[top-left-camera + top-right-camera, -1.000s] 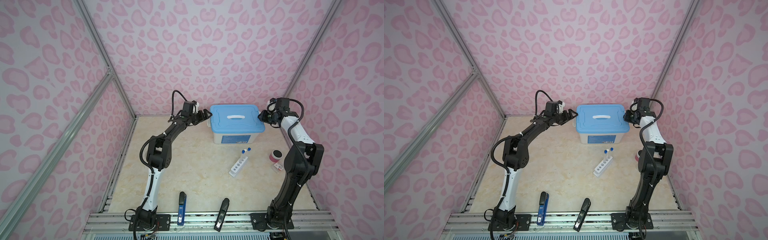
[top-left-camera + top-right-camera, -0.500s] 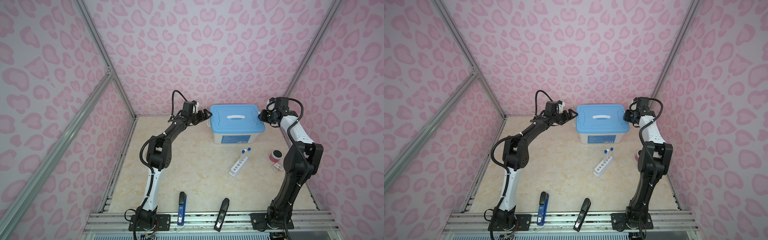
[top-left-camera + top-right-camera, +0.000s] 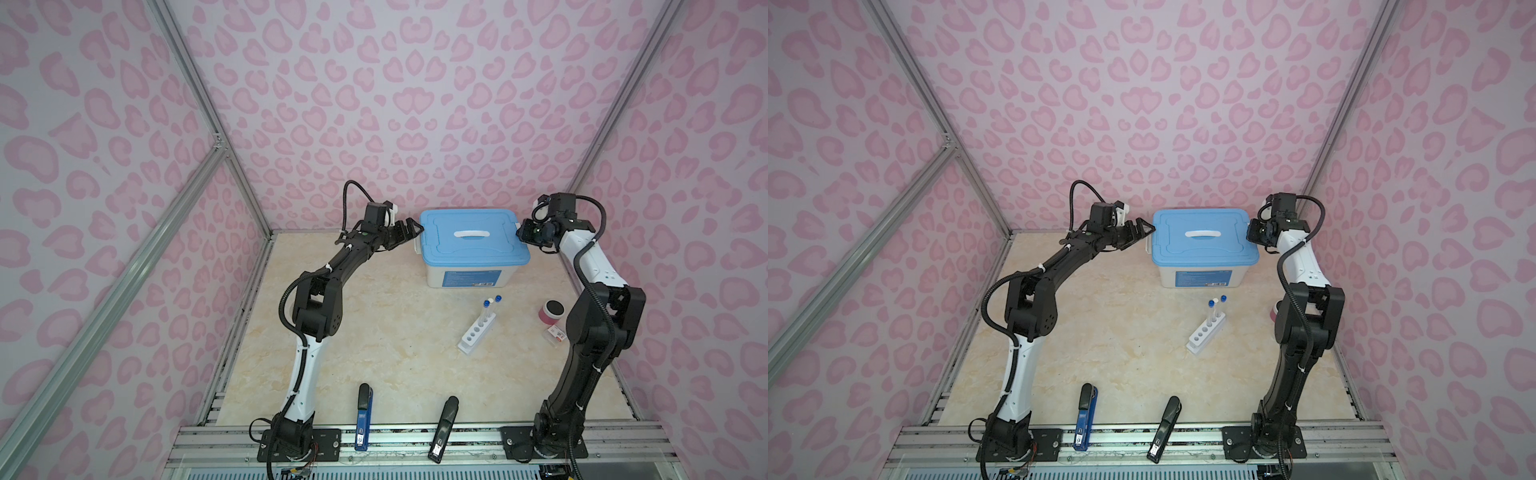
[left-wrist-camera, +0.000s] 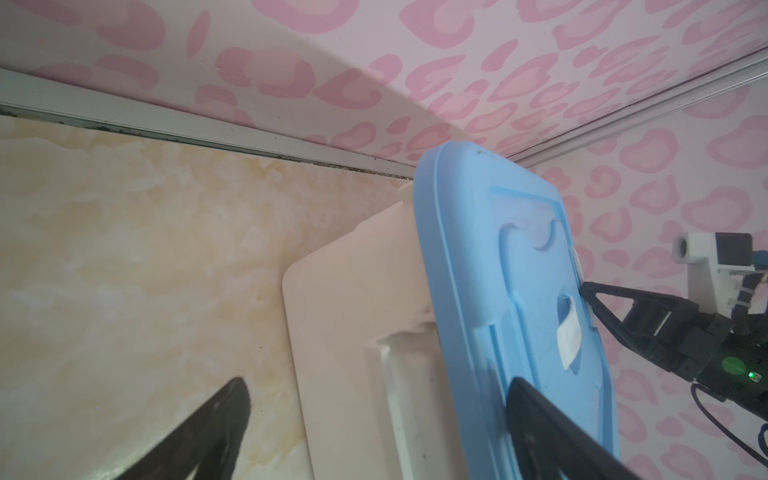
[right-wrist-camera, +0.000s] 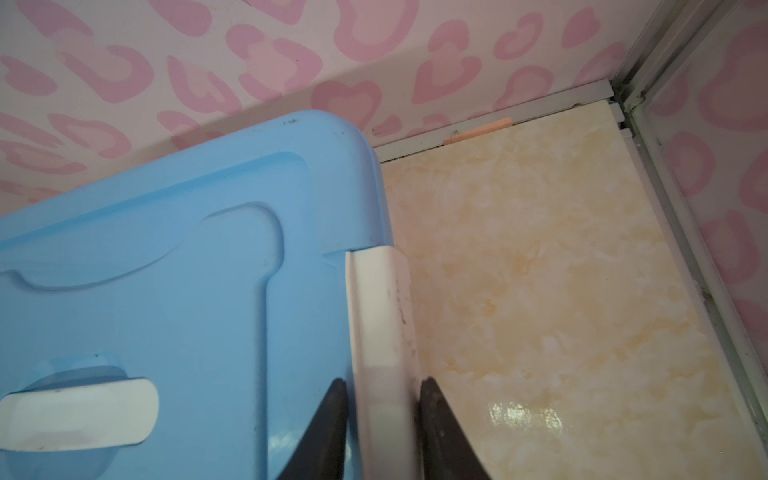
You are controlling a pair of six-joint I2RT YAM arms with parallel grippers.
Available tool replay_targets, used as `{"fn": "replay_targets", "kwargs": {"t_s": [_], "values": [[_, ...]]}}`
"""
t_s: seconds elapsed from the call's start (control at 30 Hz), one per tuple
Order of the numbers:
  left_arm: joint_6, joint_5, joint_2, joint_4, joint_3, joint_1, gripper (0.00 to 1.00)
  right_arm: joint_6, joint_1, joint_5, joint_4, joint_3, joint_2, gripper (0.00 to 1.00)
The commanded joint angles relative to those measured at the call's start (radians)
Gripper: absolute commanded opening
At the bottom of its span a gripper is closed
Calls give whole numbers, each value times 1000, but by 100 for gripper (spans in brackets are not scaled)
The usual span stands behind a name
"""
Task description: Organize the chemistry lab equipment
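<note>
- Right gripper [image 5: 382, 384]: narrow, pinched on the white right latch [image 5: 380, 316], with one finger on the lid [image 5: 166, 270] side and the other on the outer side.
- Left gripper [image 4: 376, 382]: wide and holding nothing. One finger reaches over the lid's top and the other hangs out beside the box wall [image 4: 332, 332]. The lid's edge and the left latch [image 4: 415, 395] lie between the jaws. I cannot tell whether either finger touches.
- What the move turns on: the lid's long axis runs straight from one gripper to the other. There is a latch at each short end, and each arm is at its own end.
- The box [image 3: 469, 274] stands at the back of the table [image 3: 374, 332] with its lid on.
- The rack [image 3: 473, 336] lies forward of the box, apart from it and nearer the right arm's base. It slants toward the box, and three tubes [image 3: 485, 309] stand upright at its near-box end.
- Likely both latches must be freed before the lid can lift, and the left gripper has not yet closed.
</note>
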Motion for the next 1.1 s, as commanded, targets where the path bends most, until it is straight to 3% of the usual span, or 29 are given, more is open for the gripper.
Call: {"fn": "replay_targets", "kwargs": {"t_s": [0.0,0.77,1.07], "values": [[20,2,-273,1,-7,1,97,-14,0,23,-79,6,11,31],[43,9,-326,46,-8,2,97,-22,2,-1,0,-39,-63,34],[129,69,-389,155,-41,0,100,-41,26,8,16,-49,-104,34]]}}
